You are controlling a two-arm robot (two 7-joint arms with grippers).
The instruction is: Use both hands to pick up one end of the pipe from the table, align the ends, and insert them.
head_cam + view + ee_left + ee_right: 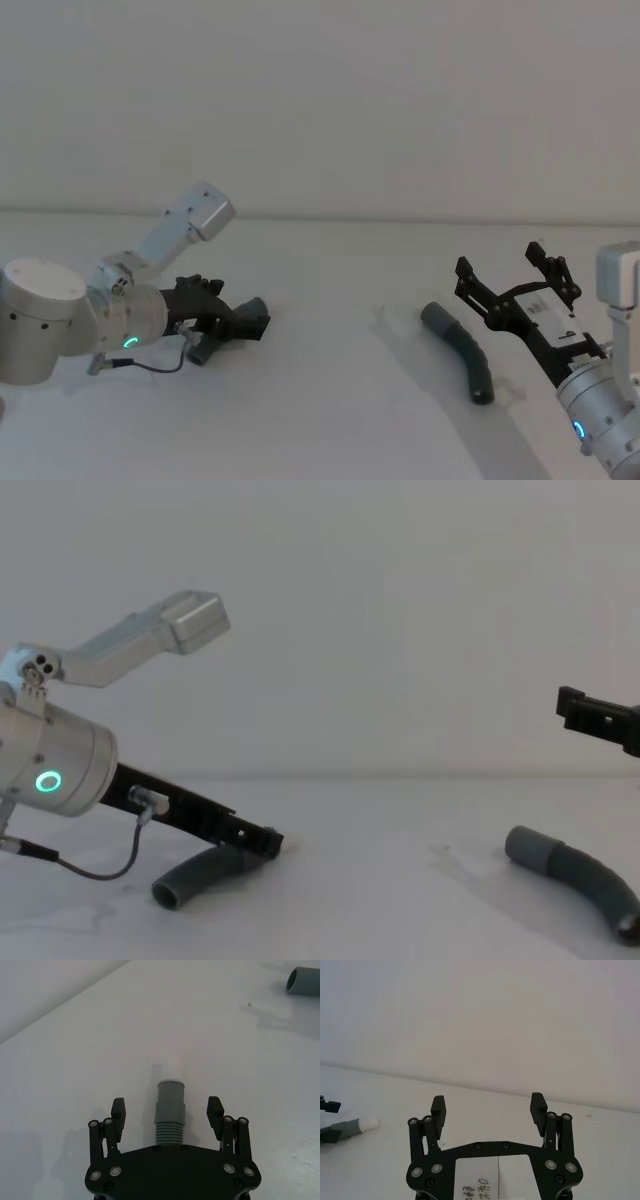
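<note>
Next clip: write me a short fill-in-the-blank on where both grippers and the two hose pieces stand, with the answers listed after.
1. The left gripper straddles the left hose piece with its fingers ____, not clamped.
2. That piece's cuff ends in a narrower tip coloured ____.
3. The right hose piece lies on the ____, with nothing gripping it.
4. The right gripper, raised beside it, holds ____.
Answers: open; white; table; nothing.
</note>
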